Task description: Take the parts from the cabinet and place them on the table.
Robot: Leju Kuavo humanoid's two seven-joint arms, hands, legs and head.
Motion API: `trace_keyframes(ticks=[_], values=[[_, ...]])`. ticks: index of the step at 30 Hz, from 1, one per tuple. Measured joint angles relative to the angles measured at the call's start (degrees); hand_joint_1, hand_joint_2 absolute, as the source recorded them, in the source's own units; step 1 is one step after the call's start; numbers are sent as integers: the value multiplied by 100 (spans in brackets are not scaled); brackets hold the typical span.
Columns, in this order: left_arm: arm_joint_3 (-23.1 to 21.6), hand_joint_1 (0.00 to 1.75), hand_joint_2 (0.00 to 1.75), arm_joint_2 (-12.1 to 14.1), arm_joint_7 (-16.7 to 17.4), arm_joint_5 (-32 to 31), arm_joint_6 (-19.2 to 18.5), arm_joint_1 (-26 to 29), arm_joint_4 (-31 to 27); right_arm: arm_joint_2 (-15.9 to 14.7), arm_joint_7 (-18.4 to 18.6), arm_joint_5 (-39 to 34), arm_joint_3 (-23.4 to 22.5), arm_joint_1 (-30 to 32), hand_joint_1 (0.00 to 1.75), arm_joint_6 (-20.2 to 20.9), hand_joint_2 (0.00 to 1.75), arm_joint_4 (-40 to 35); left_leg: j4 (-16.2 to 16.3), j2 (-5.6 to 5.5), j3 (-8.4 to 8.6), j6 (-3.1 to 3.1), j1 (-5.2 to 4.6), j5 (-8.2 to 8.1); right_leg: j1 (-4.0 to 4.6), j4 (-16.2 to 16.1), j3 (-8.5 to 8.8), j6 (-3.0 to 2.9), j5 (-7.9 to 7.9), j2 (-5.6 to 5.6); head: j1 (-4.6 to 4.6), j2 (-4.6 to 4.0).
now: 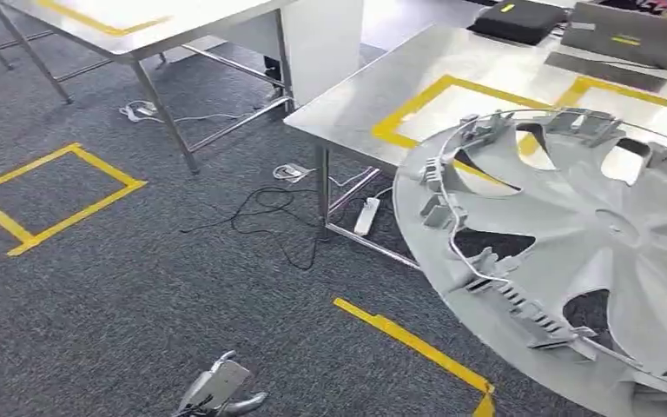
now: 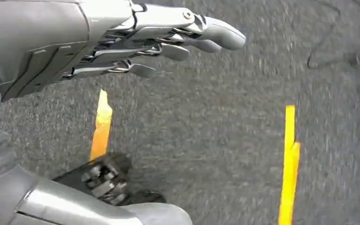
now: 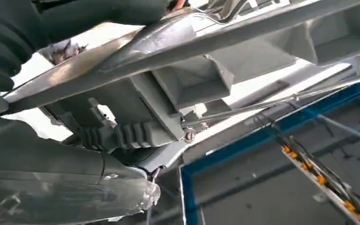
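Nearest to us, our left hand [image 2: 159, 40] hangs low over the grey carpet [image 1: 139, 287], fingers stretched out straight and slightly apart, holding nothing and touching nothing. In the head view it shows as a silver tip at the bottom edge [image 1: 221, 391], well apart from everything else. Yellow tape strips [image 2: 288, 164] lie on the carpet under it.

Our right hand [image 3: 61, 187] is pressed close under the hubcap [image 1: 573, 252]. In the right wrist view the thumb lies against the ribbed underside of the part, so we take it that the hand grips the rim, though the fingers are hidden behind the cover and we cannot tell how they lie. The hubcap is a large grey round wheel cover, held tilted with its inner side up: clips and a wire ring run along the rim nearest us, and the spokes fan from the hub. Being round it has no long axis; its lower edge dips towards the floor and its far edge overlaps the table [image 1: 382, 87].

That steel table bears yellow tape outlines [image 1: 417, 109], and the hubcap covers part of one. On the floor between, a white power strip [image 1: 366, 215] and black cable [image 1: 269, 213] lie beside the table leg. A taped square [image 1: 52, 195] marks the carpet to the left. Farther off stand a second table [image 1: 139, 39] and dark cases [image 1: 521, 17].
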Motion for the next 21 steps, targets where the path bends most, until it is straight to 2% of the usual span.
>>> trace_keyframes(ticks=[1,2,3,4,5,6,7,9,10,11,12,13,14,15,16,17,18,20,21], values=[[0,0,175,0,0,-2,0,-1,0,0,0,0,-2,0,175,0,175,2,0,80,-1,-1,0,0,-2,68,-21,15,44,-16,0,0],[0,0,175,0,0,0,-11,-6,0,0,-2,0,-2,2,175,0,175,2,1,142,1,-6,0,-4,-5,-76,71,24,174,-32,-2,0],[0,0,175,-2,0,0,-20,-11,0,0,-2,0,-2,2,175,0,175,2,3,206,8,-16,0,-10,-7,-461,293,29,400,-73,4,0],[0,0,175,-9,0,0,-24,-12,0,0,-2,0,-4,3,175,0,175,2,4,273,23,-31,1,-20,-8,-1003,606,23,644,-155,0,0],[0,0,175,-15,0,-2,-35,-13,0,0,-2,0,-9,2,175,0,175,2,10,334,46,-60,-1,-36,-5,-1555,927,17,789,-363,4,0],[0,0,175,-9,2,-15,-37,-17,0,0,4,-2,-9,-8,175,0,175,4,15,368,48,-91,-50,-47,58,-1656,966,-23,678,-517,2,0],[-2,0,175,-7,9,-28,-37,-31,0,0,35,-13,-9,18,175,0,175,0,32,412,52,-124,-59,-58,33,-1669,1003,-96,741,-407,-9,0],[-4,0,175,-4,20,-50,-39,-31,0,0,109,-61,-15,37,175,0,175,4,21,492,84,-157,-52,-45,51,-1656,974,-144,739,-316,-15,0],[-4,0,175,-13,26,-50,-39,-37,0,0,127,-103,-26,69,175,0,175,7,25,556,104,-192,-44,-71,40,-1669,941,-175,749,-245,-9,0],[-4,0,175,-11,35,-50,-42,-49,0,-2,110,-116,-26,93,175,0,175,7,56,399,94,-261,-17,-129,3,-1683,997,-216,774,-212,-15,0],[-4,0,175,-15,39,-52,-52,-58,0,-2,92,-155,-26,93,175,0,175,15,245,67,31,-293,-3,-300,-3,-1683,990,-246,784,-167,-33,0],[-4,0,175,-13,50,-52,-55,-53,0,-2,63,-197,-26,92,175,0,175,31,621,-49,-136,-299,3,-538,-3,-1683,982,-275,791,-136,-42,0],[-2,0,175,-4,61,-50,-55,-40,0,0,-9,-263,-31,102,175,2,175,57,1106,-93,-356,-299,4,-767,1,-1682,972,-291,794,-84,-44,0],[0,0,175,7,77,-50,-55,-21,2,0,-98,-338,-44,134,175,2,175,96,1578,-109,-590,-296,2,-919,12,-1681,967,-305,787,-23,-46,0],[0,0,175,13,90,-48,-52,-5,2,4,-171,-387,-55,174,175,2,175,129,1805,-111,-720,-286,2,-933,19,-1679,969,-308,784,24,-50,0],[2,0,175,15,94,-48,-52,4,2,9,-238,-429,-61,210,175,2,175,160,1756,-114,-718,-261,1,-804,28,-1679,978,-319,773,66,-46,0],[0,0,175,17,96,-48,-52,1,2,13,-308,-481,-70,254,175,2,175,192,1468,-117,-609,-224,-4,-567,42,-1679,991,-322,759,102,-50,0],[2,0,175,20,101,-46,-52,-7,2,50,-433,-540,-90,306,175,2,175,240,495,-148,-165,-102,-27,-45,65,-1679,1036,-316,730,146,-50,0],[4,0,175,31,103,-39,-52,-12,2,67,-477,-553,-94,314,175,2,175,256,201,-189,-21,-16,-54,-40,63,-1679,1042,-307,717,150,-42,0]])
